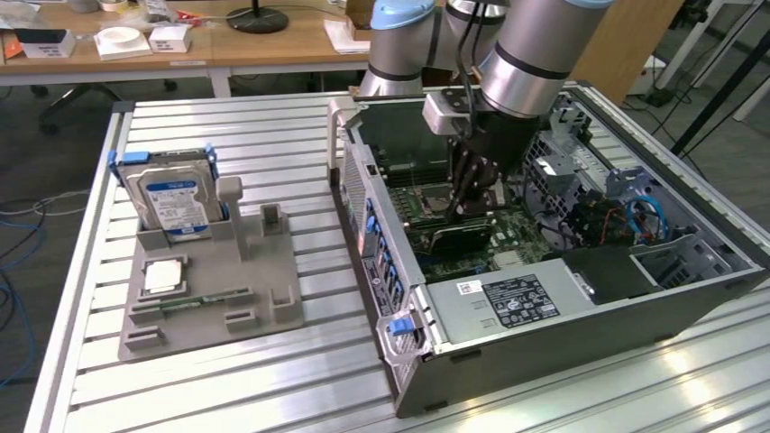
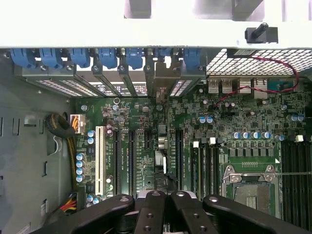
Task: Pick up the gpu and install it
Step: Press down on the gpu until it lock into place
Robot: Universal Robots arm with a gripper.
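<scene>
A robot arm reaches down into an open desktop computer case (image 1: 578,271) lying on its side on a ribbed metal desk (image 1: 241,388). The pincer (image 1: 463,209) is low inside the case, its fingers (image 2: 161,207) drawn together just above the top edge of the gpu (image 1: 463,236), a dark flat card standing upright on the green motherboard (image 1: 475,257).

In the wrist view the black fingers sit over the expansion slots (image 2: 124,156), with the card seen edge-on as a thin strip (image 2: 160,161) running from the fingers toward the blue slot clips (image 2: 107,57) at the case's rear wall. A bare CPU socket (image 2: 251,187) lies to one side.

At the exterior view's left, well apart from the case, a grey parts holder (image 1: 211,289) carries an upright hard drive (image 1: 175,200) with a blue-white label, a CPU (image 1: 162,277) and a RAM stick (image 1: 198,300).
</scene>
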